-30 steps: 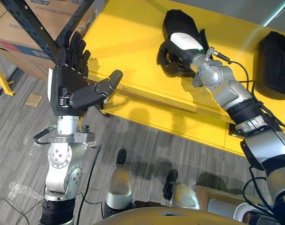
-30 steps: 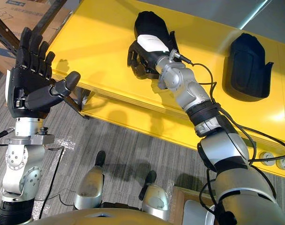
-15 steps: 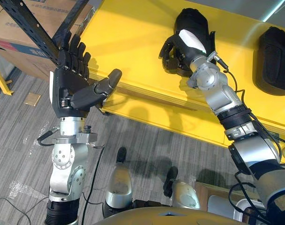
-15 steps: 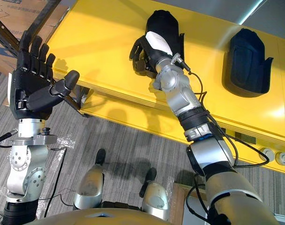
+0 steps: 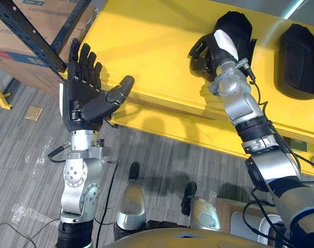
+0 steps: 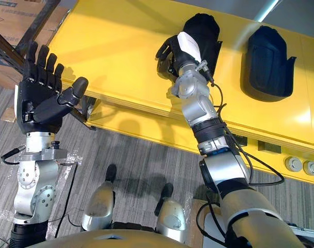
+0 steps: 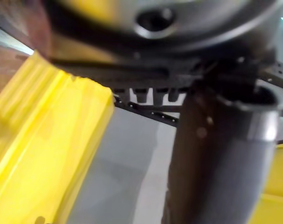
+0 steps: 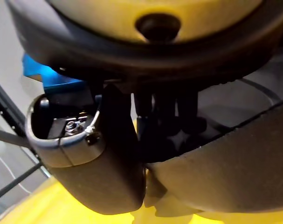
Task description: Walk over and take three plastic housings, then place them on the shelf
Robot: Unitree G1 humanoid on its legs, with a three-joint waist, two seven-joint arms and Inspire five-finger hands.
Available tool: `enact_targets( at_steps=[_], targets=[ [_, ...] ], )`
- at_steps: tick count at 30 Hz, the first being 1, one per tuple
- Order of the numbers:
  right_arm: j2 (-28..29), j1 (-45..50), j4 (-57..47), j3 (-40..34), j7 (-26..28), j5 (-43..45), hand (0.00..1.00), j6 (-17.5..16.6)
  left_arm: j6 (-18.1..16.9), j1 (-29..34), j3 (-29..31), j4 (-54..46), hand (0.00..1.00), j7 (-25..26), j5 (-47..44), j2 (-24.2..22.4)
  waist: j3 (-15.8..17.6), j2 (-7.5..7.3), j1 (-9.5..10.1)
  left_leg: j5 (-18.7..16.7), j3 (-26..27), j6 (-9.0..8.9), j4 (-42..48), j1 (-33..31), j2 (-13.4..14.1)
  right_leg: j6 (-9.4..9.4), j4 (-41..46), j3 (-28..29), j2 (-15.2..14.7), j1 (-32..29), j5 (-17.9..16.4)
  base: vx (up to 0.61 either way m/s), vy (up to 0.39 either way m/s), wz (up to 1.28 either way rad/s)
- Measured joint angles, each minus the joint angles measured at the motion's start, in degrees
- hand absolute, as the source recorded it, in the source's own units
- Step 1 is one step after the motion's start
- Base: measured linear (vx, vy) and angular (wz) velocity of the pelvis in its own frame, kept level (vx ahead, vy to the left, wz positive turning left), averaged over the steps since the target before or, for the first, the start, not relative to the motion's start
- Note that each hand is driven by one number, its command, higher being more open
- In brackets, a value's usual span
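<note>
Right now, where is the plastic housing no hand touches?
Eye views: the free housing lies on the yellow table, right of the right hand and the housing beside it.

Left hand [image 5: 81, 98] raised, fingers spread (palm showing); right hand [image 5: 220, 49] fingers curled beside 1 plastic housing [image 5: 235, 21].

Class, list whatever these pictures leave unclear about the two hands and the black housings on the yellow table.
- Whether the right hand grips the nearer housing: in both eye views the hand's back covers the contact; the right wrist view is too close and dark.
- The farther housing: its right side is cut off by the left eye view's edge.
- Left wrist view: blurred past the open left hand.
</note>
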Motion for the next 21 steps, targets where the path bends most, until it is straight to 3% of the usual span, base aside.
enact_targets(
  at_steps=[7,8,21],
  targets=[
    [-0.1,-2.2,3.2,-0.3,-0.9,-0.2,0.00,-0.7,0.1,1.0,-0.7,0.0,1.00,0.8,0.0,-0.7,0.7,1.46,-0.92,0.1,0.6,0.09,-0.2,0.7,-0.1,-0.13,0.2,0.2,-0.2,0.0,-0.1,-0.02,-0.002,-0.05],
    [-0.1,-2.4,3.4,-0.3,-0.9,-0.2,1.00,-0.8,0.1,1.3,-0.7,0.0,1.00,0.8,0.0,-0.7,0.7,1.53,-1.06,0.1,0.6,0.12,-0.2,0.7,-0.1,-0.13,0.2,0.2,-0.2,-0.1,-0.1,0.00,0.000,0.00],
    [-5.1,-1.6,4.4,2.2,1.9,-4.5,1.00,-11.9,0.1,2.0,-1.1,0.0,1.00,-1.7,-0.1,-0.6,0.5,2.14,-1.96,0.6,0.8,0.50,-1.1,0.8,-0.9,0.10,1.1,0.2,-1.2,-0.8,0.0,0.00,0.000,0.00]
  ],
)
